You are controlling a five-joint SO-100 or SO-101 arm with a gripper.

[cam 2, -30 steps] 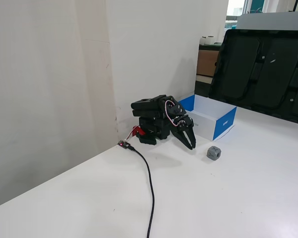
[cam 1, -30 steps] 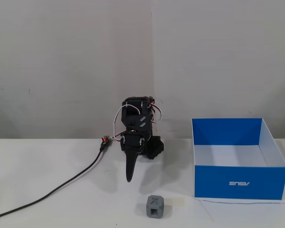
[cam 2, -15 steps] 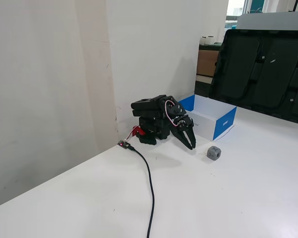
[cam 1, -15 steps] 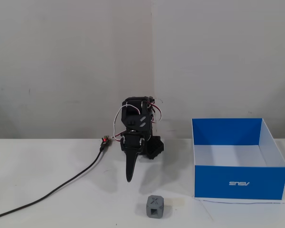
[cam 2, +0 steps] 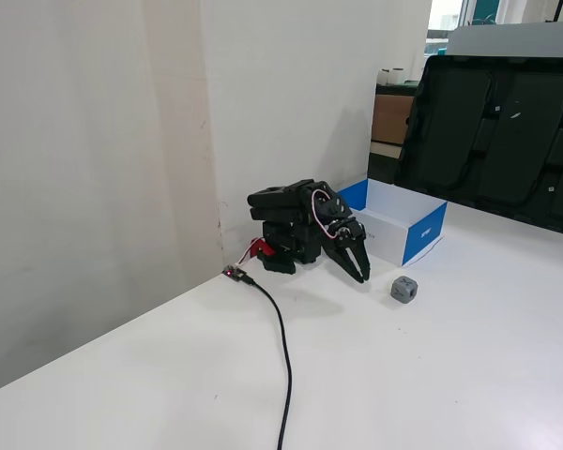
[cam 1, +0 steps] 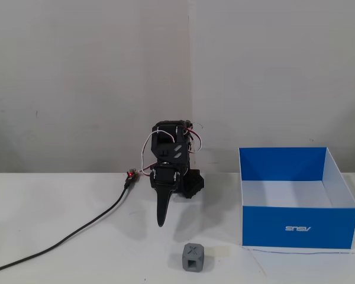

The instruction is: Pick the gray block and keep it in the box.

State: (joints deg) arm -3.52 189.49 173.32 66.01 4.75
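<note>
The black arm (cam 1: 170, 155) sits folded low against the wall at the back of the white counter (cam 1: 59, 207), its gripper (cam 1: 161, 222) angled down toward the surface. From the front, the fingers look like a single dark blade with the tips pressed together; in the side-on fixed view the gripper (cam 2: 361, 276) likewise shows no gap at its tip, so it reads as closed and it holds nothing.

The gray block (cam 1: 193, 257) rests on the counter on its own, at about five o'clock from the gripper tip in the front view, near it but not touching. An X shows on its upper face and a square hole on the face toward the camera. In the side view the gray block (cam 2: 403, 289) lies just past the gripper tip, toward three o'clock.

The box (cam 1: 299, 227) stands open at three o'clock from the arm, blue outside with a small white logo, white inside, and I can see nothing lying in it. The block sits near its front left corner, apart from it.

A black cable (cam 1: 77, 233) runs from the arm's base toward eight o'clock, off the counter's edge.
</note>
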